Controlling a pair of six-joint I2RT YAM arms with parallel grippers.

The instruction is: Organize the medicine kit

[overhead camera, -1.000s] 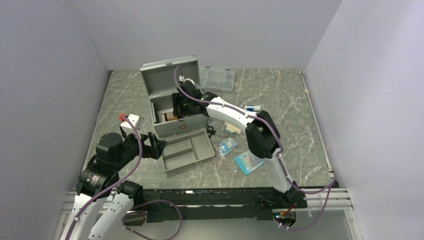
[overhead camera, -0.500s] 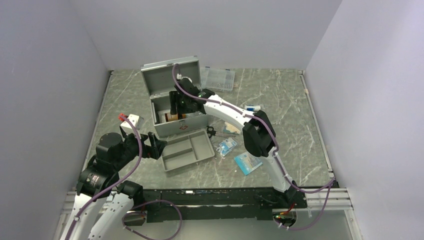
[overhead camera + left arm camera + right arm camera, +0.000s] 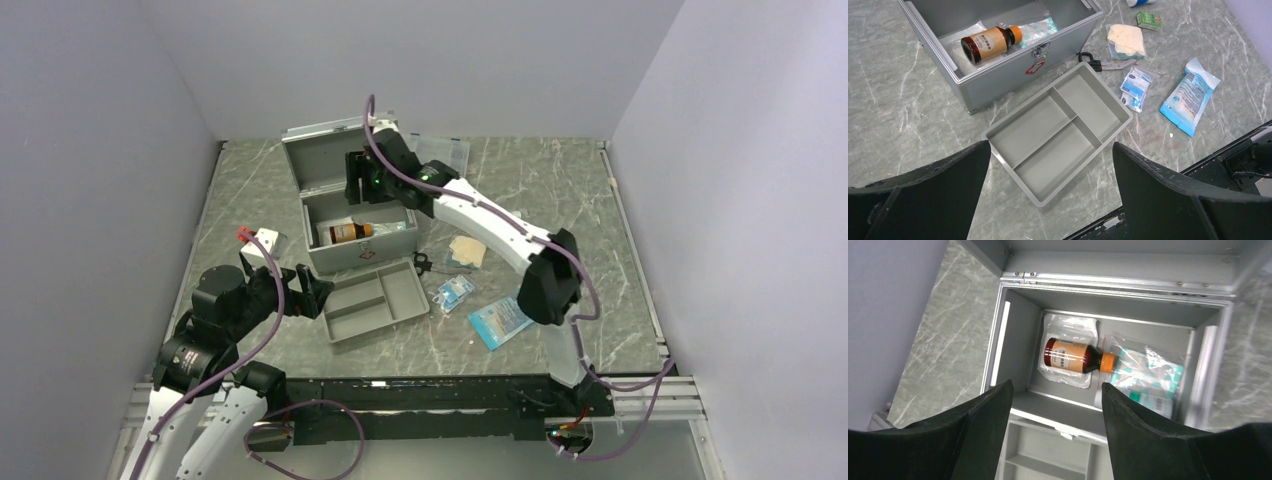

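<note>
Where the counter [image 3: 560, 190] reaches its far left, we list the medicine kit [image 3: 360, 252], lid raised upright. Contents: one brown bottle [image 3: 1073, 356] on its side on a clear pouch, with green-printed sachets [image 3: 1148, 375] beside it. Above the kit we note the right gripper [image 3: 1057, 385], jaws parted, holding nothing. Just in front of the kit: grey divided tray [image 3: 1033, 125], three compartments. Over the tray: left gripper [image 3: 1050, 145], spread wide, holding nothing. Right of the tray: small blue sachets [image 3: 1135, 86], large blue packet [image 3: 1189, 95].
</note>
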